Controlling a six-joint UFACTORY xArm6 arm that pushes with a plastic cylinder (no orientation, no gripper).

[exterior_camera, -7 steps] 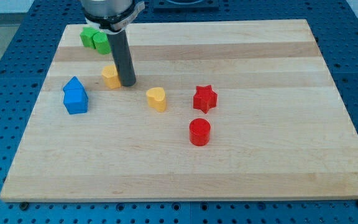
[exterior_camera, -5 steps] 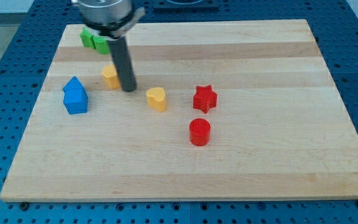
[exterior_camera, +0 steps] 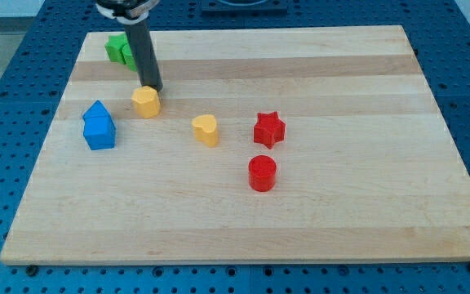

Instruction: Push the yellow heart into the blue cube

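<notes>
A yellow heart [exterior_camera: 206, 130] lies near the board's middle. A blue cube-like block with a peaked top [exterior_camera: 99, 126] sits at the view's left. My tip [exterior_camera: 152, 87] rests on the board just above a second yellow block [exterior_camera: 146, 102], close to touching it, up and to the left of the heart and up and right of the blue block. The rod runs up out of the view's top.
Two green blocks [exterior_camera: 121, 51] sit at the top left, partly behind the rod. A red star [exterior_camera: 268, 129] and a red cylinder [exterior_camera: 262, 173] lie right of the heart. The wooden board [exterior_camera: 357, 204] rests on a blue perforated table.
My tip has moved from the right side of the second yellow block up and left to just above it. No block has visibly moved.
</notes>
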